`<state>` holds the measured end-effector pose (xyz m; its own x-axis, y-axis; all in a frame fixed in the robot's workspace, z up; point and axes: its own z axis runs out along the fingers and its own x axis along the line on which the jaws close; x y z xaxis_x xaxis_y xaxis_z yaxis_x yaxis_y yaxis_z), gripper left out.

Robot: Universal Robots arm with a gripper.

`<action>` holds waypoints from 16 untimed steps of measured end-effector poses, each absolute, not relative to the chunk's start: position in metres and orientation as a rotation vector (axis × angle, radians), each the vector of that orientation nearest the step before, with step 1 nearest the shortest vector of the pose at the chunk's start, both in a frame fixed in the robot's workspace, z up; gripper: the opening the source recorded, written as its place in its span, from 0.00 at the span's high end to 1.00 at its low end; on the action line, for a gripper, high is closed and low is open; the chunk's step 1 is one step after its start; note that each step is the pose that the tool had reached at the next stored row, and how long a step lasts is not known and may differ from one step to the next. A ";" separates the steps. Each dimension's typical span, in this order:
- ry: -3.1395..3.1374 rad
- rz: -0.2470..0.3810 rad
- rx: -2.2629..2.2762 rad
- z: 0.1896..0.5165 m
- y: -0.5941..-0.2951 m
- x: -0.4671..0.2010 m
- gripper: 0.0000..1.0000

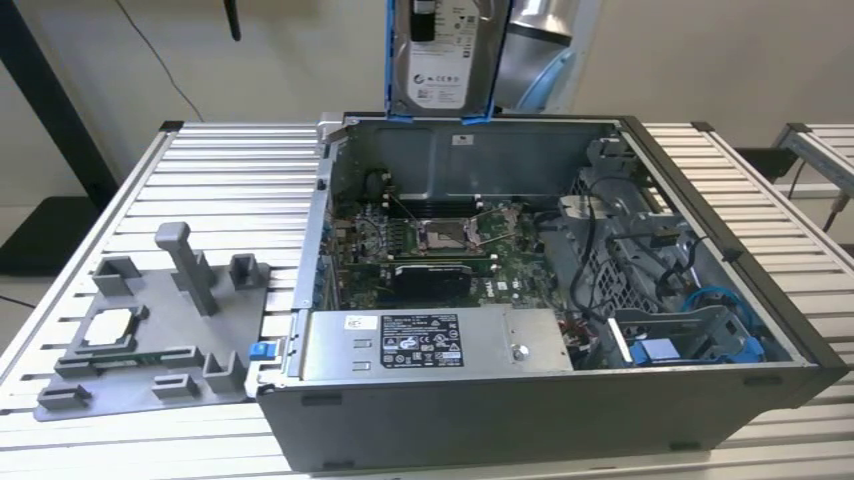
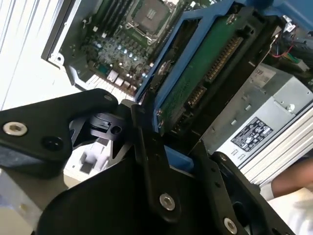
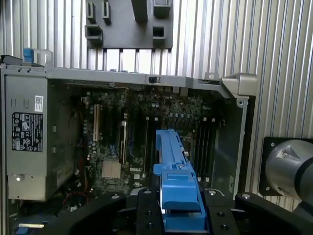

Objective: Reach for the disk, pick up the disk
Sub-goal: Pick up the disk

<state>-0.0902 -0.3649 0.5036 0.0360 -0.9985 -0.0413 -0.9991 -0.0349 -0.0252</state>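
Note:
The disk (image 1: 445, 55) hangs upright high above the back wall of the open computer case (image 1: 747, 290) in the exterior view, its white label facing the camera and blue rails down both sides. In the second wrist view its green circuit-board underside (image 2: 195, 83) shows, framed by the blue rails. My gripper (image 3: 180, 208) is shut on the disk, with black fingers (image 3: 146, 213) pressed against both sides of the blue rail (image 3: 173, 171). The same grip shows in the second wrist view, gripper (image 2: 171, 152) clamped at the disk's near end.
Below lie the motherboard with its processor socket (image 1: 441, 235) and the grey power supply (image 1: 427, 340). A blue bracket (image 1: 681, 345) sits in the case's right bay. A grey fixture plate (image 1: 147, 330) holding a small square chip (image 1: 107, 325) rests on the slatted table (image 1: 214, 180).

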 end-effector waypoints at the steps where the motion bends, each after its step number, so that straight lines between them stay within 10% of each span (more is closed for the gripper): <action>1: 2.149 0.019 -2.227 0.504 -0.365 -0.086 1.00; 16: 2.153 0.026 -2.230 0.504 -0.365 -0.017 1.00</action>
